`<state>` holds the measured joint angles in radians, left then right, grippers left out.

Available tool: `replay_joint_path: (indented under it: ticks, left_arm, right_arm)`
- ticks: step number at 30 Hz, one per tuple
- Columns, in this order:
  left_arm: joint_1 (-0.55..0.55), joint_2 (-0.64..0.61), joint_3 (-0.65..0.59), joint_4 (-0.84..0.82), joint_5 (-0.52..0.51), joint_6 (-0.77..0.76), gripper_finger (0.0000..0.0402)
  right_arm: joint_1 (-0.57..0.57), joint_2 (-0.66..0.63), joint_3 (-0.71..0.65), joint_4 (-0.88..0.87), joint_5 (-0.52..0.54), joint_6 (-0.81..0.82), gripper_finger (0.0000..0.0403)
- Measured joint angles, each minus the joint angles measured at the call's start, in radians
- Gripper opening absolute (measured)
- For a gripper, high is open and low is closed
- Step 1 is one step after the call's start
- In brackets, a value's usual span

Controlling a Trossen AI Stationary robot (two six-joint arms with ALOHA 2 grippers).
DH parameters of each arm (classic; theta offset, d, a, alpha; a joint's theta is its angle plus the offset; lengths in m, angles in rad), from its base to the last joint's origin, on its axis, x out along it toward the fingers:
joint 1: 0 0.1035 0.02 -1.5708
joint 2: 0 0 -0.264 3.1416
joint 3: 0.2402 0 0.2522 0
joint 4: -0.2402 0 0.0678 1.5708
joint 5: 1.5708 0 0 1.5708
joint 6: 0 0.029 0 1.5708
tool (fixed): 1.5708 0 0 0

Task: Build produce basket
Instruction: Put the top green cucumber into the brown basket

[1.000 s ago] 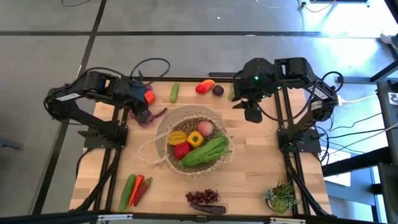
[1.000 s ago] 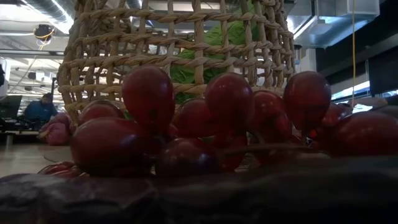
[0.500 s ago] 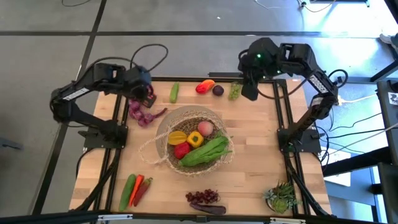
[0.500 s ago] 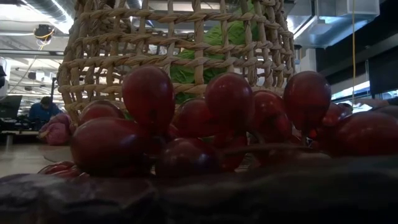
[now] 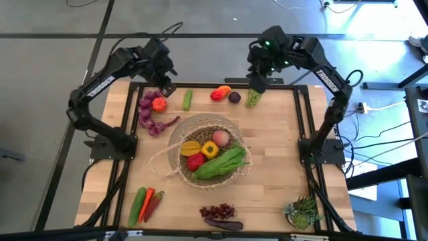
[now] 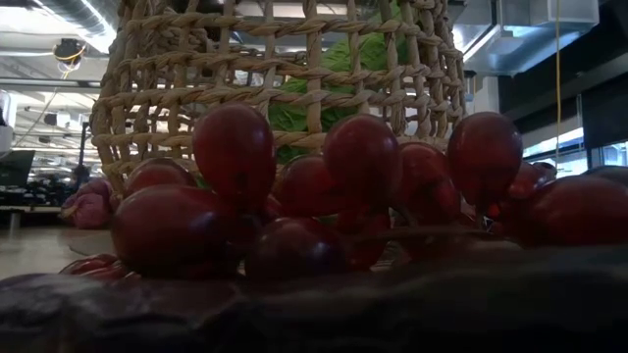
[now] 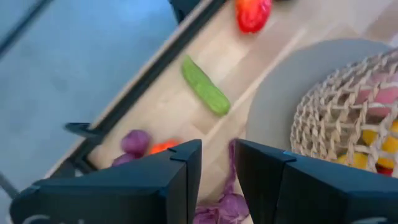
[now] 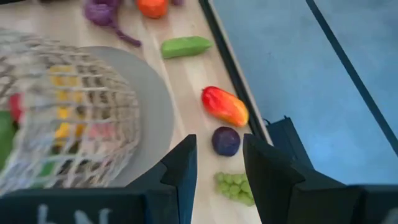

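The woven basket (image 5: 175,155) sits mid-table with yellow, red, pink and leafy green produce inside. Loose produce lies along the far edge: a cucumber (image 5: 188,99), a red-yellow fruit (image 5: 221,93), a dark plum (image 5: 235,97) and green grapes (image 5: 253,99). Purple pieces and an orange one (image 5: 159,104) lie at the far left. My left gripper (image 5: 164,82) hovers over the far-left corner, open by a narrow gap (image 7: 217,168), with nothing between its fingers. My right gripper (image 5: 257,83) hovers at the far edge above the green grapes (image 8: 235,185), open (image 8: 219,168) and empty.
Green and red chillies (image 5: 144,203) lie near the front left. Dark red grapes (image 5: 219,212) lie at the front centre and fill the low view (image 6: 324,196) before the basket (image 6: 285,78). A spiky potted plant (image 5: 302,211) stands front right.
Both arms have swung toward the table's far edge. My left gripper has gone from over the purple pieces to the far-left corner. My right gripper has gone from the bare wood right of the basket to above the green grapes. No produce has moved.
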<state>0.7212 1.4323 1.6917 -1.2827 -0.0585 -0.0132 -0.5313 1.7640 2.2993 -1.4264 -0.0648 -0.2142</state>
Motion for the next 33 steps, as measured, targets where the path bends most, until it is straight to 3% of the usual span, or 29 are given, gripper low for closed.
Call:
replay_joint_path:
  ticks: [7, 10, 18, 23, 33]
  left_arm:
    - [0.133, 0.182, 0.0, 0.009, 0.309, -0.015, 0.0085]
    - [0.154, 0.271, 0.0, 0.009, 0.382, -0.069, 0.0085]
    - [0.143, 0.426, -0.026, 0.068, 0.34, -0.242, 0.0085]
    - [0.143, 0.432, -0.073, 0.129, 0.265, -0.291, 0.0085]
    - [0.131, 0.394, -0.074, 0.118, 0.259, -0.292, 0.0085]
  right_arm:
    - [-0.061, 0.062, 0.0, 0.025, 0.0, 0.025, 0.0126]
    - [-0.08, 0.08, 0.0, 0.025, 0.0, 0.025, 0.0126]
    - [-0.121, 0.091, 0.0, 0.03, 0.003, -0.004, 0.0126]
    - [-0.136, 0.094, 0.0, 0.052, 0.002, -0.002, 0.0126]
    - [-0.152, 0.148, 0.001, 0.077, 0.002, -0.108, 0.0126]
